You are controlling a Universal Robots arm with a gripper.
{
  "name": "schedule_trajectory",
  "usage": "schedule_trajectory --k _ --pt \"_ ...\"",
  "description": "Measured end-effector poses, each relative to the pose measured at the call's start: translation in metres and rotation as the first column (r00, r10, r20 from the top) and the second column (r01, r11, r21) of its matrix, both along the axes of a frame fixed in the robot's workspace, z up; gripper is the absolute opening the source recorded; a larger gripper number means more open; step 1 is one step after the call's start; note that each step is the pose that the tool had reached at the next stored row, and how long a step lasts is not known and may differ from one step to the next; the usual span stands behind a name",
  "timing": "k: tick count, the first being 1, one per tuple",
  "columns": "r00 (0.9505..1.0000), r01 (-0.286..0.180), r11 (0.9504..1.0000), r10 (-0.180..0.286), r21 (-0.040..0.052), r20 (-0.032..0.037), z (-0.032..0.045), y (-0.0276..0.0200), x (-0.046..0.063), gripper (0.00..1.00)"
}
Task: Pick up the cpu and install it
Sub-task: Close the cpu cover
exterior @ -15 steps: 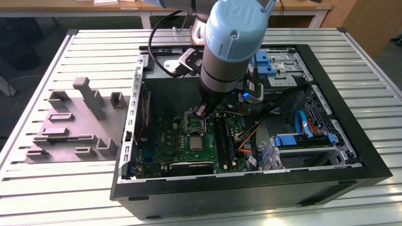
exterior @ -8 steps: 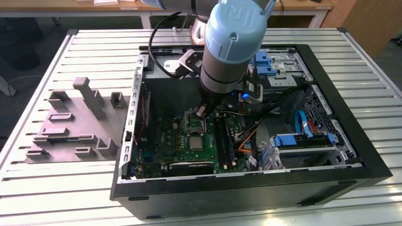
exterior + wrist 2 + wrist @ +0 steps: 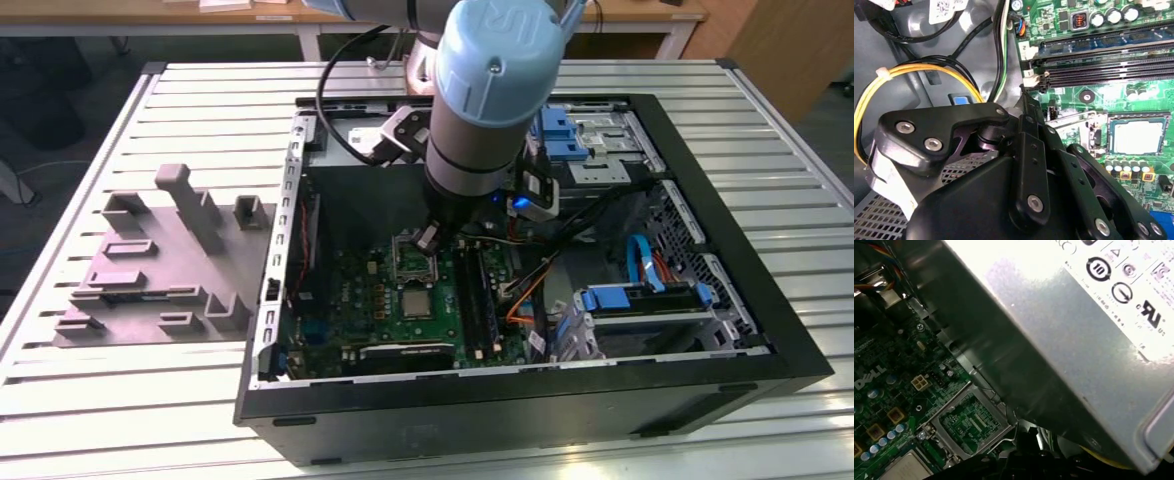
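The small silvery-grey square cpu (image 3: 418,305) lies flat on the green motherboard (image 3: 387,310) inside the open black computer case (image 3: 747,300), seated in a frame. The black gripper (image 3: 430,240) hangs above an empty metal-framed socket (image 3: 970,422) nearby; its fingers are shut.

Slatted metal table (image 3: 120,400) (pale, ribbed): open computer case (image 3: 747,330), grey tray (image 3: 147,270) beside it.

Silvery-grey cpu (image 3: 1139,137) on a green motherboard (image 3: 400,300), black case (image 3: 747,330), grey tray (image 3: 147,270), pale-blue-capped arm (image 3: 501,50).
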State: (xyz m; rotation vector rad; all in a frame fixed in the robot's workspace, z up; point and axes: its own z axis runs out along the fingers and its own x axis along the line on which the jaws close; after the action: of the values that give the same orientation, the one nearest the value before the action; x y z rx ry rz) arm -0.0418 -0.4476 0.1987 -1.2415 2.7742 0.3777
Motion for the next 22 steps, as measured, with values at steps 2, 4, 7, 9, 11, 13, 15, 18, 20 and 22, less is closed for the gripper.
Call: schedule_trajectory --k 2,4,7,9,11,13,15,18,20,22 --pt "1.0 0.0 1.0 0.0 -0.0038 -0.0003 0.0014 0.0001 0.0 0.11" --pt "1.0 0.0 1.0 0.0 -0.007 -0.0001 0.0036 0.0004 0.0 0.11" --pt "1.0 0.0 0.9998 0.0 -0.0191 -0.0001 0.0064 0.0008 0.0 0.11" --pt "1.0 0.0 0.9995 0.0 -0.0319 -0.0001 0.0085 0.0011 0.0 0.11" --pt "1.0 0.0 0.999 0.0 -0.0438 -0.0002 0.0108 0.002 0.0 0.11" --pt "1.0 0.0 0.9986 0.0 -0.0524 -0.0001 0.0137 0.0029 0.0 0.11" --pt "1.0 0.0 0.9981 0.0 -0.061 -0.0001 0.0167 0.0038 0.0 0.11" --pt "1.0 0.0 0.9972 0.0 -0.0748 -0.0001 0.0209 0.0048 0.0 0.11" --pt "1.0 0.0 0.9959 0.0 -0.091 -0.0002 0.0231 0.0054 0.0 0.11" --pt "1.0 -0.001 0.9944 0.001 -0.1055 -0.0002 0.0244 0.0059 0.0 0.11"
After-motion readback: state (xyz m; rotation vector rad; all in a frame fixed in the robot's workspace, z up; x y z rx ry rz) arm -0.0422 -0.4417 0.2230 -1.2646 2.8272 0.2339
